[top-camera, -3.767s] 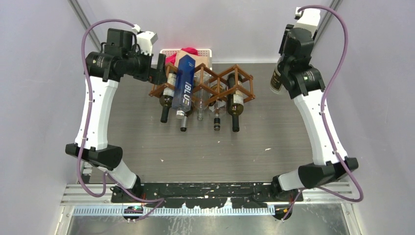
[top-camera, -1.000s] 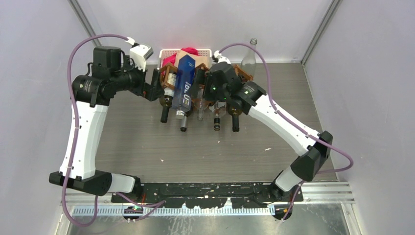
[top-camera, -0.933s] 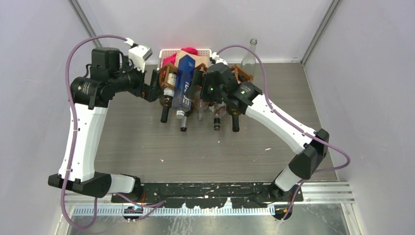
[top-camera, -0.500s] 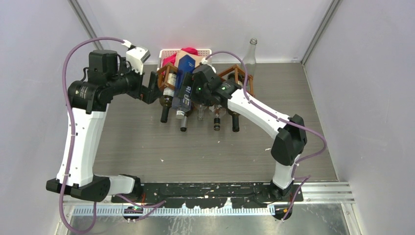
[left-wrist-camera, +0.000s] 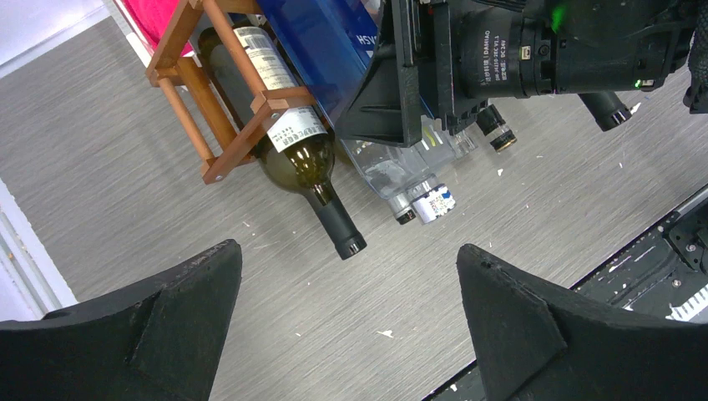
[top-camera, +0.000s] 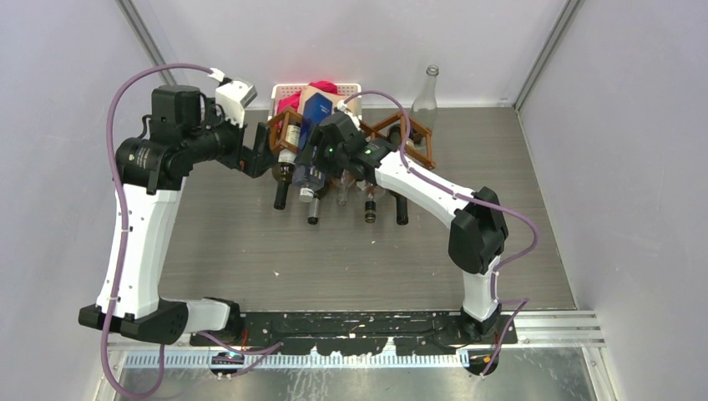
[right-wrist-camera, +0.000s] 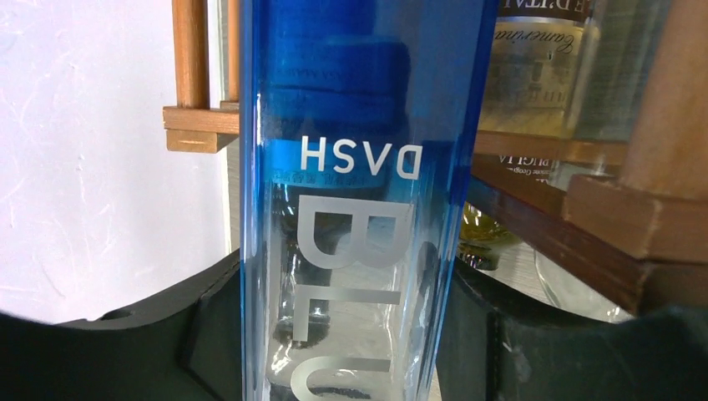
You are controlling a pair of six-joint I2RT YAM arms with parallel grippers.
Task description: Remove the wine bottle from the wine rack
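Note:
The brown wooden wine rack [top-camera: 413, 134] stands at the back of the table with several bottles lying in its cells, necks toward me. A tall blue square bottle [top-camera: 315, 111] marked "BLU" lies on the rack's left part. My right gripper [top-camera: 314, 160] is open and straddles this bottle, one finger close by each side; in the right wrist view the bottle [right-wrist-camera: 359, 209] fills the gap between the fingers [right-wrist-camera: 209, 326]. My left gripper [top-camera: 259, 154] is open and empty at the rack's left end, above bare table [left-wrist-camera: 351, 334]. A dark green wine bottle [left-wrist-camera: 309, 167] sticks out of the rack [left-wrist-camera: 225, 125].
A clear empty bottle [top-camera: 426, 96] stands upright at the back, right of the rack. A white basket [top-camera: 288, 88] with red cloth sits behind the rack against the back wall. Grey walls close in on both sides.
My right arm has swung from the far right over to the rack, and its gripper has slid left around the blue bottle. A clear bottle now stands at the back. My left arm shifted slightly.

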